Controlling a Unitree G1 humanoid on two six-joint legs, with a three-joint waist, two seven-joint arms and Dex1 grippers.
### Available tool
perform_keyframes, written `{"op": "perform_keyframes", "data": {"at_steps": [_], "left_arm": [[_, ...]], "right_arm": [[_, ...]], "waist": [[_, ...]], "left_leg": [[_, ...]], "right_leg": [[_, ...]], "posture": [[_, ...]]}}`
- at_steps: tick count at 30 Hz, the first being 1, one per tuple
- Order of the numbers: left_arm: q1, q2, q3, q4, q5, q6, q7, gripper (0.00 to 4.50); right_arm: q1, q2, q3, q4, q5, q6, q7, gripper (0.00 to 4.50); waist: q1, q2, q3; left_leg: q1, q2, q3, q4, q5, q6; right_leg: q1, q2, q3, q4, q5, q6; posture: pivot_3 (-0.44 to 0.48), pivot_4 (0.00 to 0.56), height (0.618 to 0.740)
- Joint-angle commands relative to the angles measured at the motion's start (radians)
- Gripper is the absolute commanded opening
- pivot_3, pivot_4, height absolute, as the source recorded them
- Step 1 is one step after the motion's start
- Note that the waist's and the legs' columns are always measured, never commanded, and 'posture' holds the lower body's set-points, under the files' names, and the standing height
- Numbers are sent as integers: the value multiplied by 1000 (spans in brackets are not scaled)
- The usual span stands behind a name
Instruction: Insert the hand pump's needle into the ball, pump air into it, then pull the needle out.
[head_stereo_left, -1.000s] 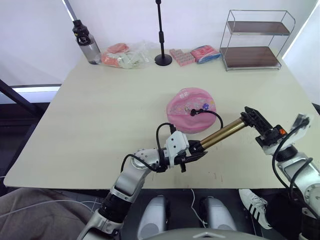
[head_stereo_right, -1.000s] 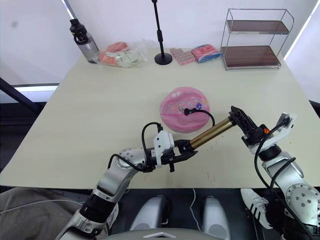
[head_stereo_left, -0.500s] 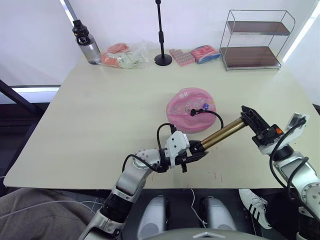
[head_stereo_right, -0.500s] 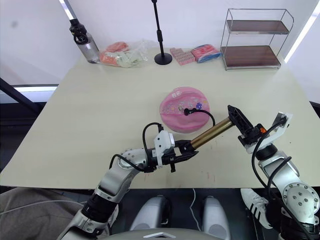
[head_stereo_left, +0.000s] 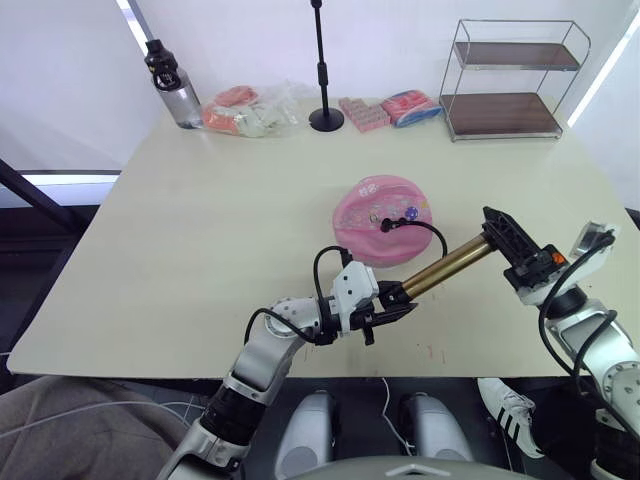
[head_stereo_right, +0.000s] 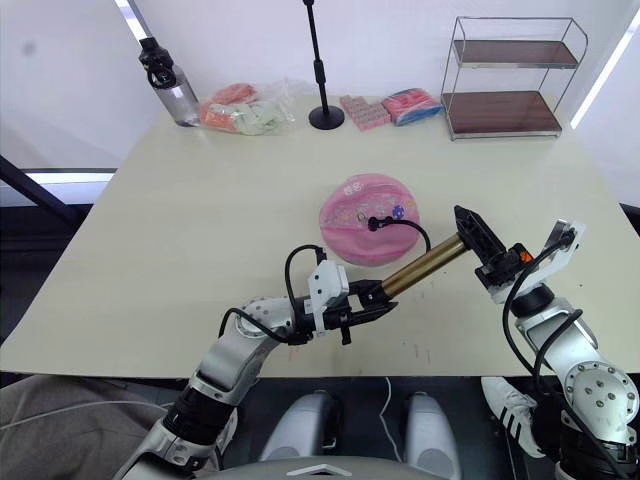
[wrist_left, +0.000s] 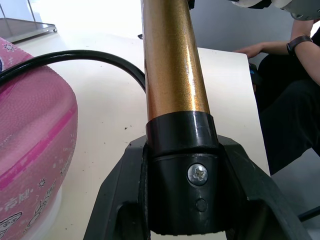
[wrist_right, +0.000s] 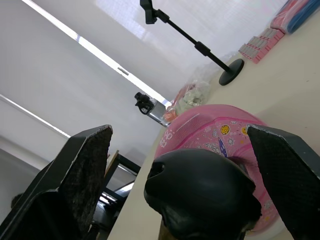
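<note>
The left claw (head_stereo_left: 395, 303) is clenched on the black base cap of the hand pump (head_stereo_left: 446, 266), bracing the barrel, which slants toward 2 o'clock. There the right claw (head_stereo_left: 515, 250) sits spread around the handle, ready for a stroke. The hose loops to 12 o'clock into the ball (head_stereo_left: 383, 218), mid-bench (head_stereo_left: 200, 250).

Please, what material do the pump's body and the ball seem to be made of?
The hand pump: its barrel looks like metal with a glossy gold-bronze finish, showing sharp highlights in the left wrist view; the end caps look like matte black plastic. The ball: probably soft rubber or vinyl, pink with printed cartoons, sagging and flattened.
</note>
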Motion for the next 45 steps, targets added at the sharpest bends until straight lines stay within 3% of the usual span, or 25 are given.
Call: {"op": "perform_keyframes", "data": {"at_steps": [1, 11, 16, 18, 27, 34, 41, 45], "left_arm": [[-12, -6, 15, -25, -27, -5, -6, 1170], [-10, -5, 14, -31, -28, 9, -7, 1170], [-7, -4, 12, -35, -31, 12, -6, 1170], [-5, -3, 11, -37, -32, 13, -6, 1170], [-2, 18, 17, -30, -27, 7, -2, 1170], [-1, 46, 26, -29, -47, 14, -31, 4473], [-27, 143, 41, -13, -97, 37, -163, 4473], [-68, 180, 31, 32, -102, 36, -245, 4473]], "right_arm": [[-11, -7, 1, -29, 37, 2, 10, 4500], [-17, -2, 20, -42, 62, 2, -6, 4500], [-19, -8, 18, -37, 63, -5, -4, 2369], [-21, -5, 15, -37, 68, -10, -11, 2157], [-25, -22, 29, -48, 40, -3, 0, 2156], [-48, -60, 52, -64, -51, -13, 46, 2156], [-69, -172, 121, -117, -263, -47, 248, 2156], [-86, -266, 218, -126, -534, -175, 437, 2156]], "waist": [[0, 0, 0], [0, 0, 0], [0, 0, 0], [0, 0, 0], [0, 0, 0], [-1, 0, 0], [-1, 0, 0], [1, 0, 0]], "left_leg": [[0, 0, 0, 0, 0, 0], [0, 0, 0, 0, 0, 0], [-1, 0, 0, 0, 0, 0], [-1, 0, 0, 0, 0, 0], [-1, 0, 0, 0, 0, 0], [-1, 0, 1, 0, 0, 0], [-2, 0, 1, -1, 0, 0], [-3, 0, 1, -1, 0, 0]], "right_leg": [[0, 0, 0, 0, 0, 0], [-1, 0, 0, 0, 0, 0], [-1, 0, 0, 0, 0, 0], [-1, 0, 0, 0, 0, 0], [-1, 0, 0, 0, 0, 0], [-2, 0, 0, 0, 0, 0], [-4, 1, 1, 0, 0, 0], [-4, 1, 1, 0, 0, 0]], "posture": [[0, 150, 740], [0, 150, 740], [0, 150, 740], [0, 150, 740], [0, 150, 740], [0, 150, 740], [0, 150, 740], [0, 150, 740]]}}
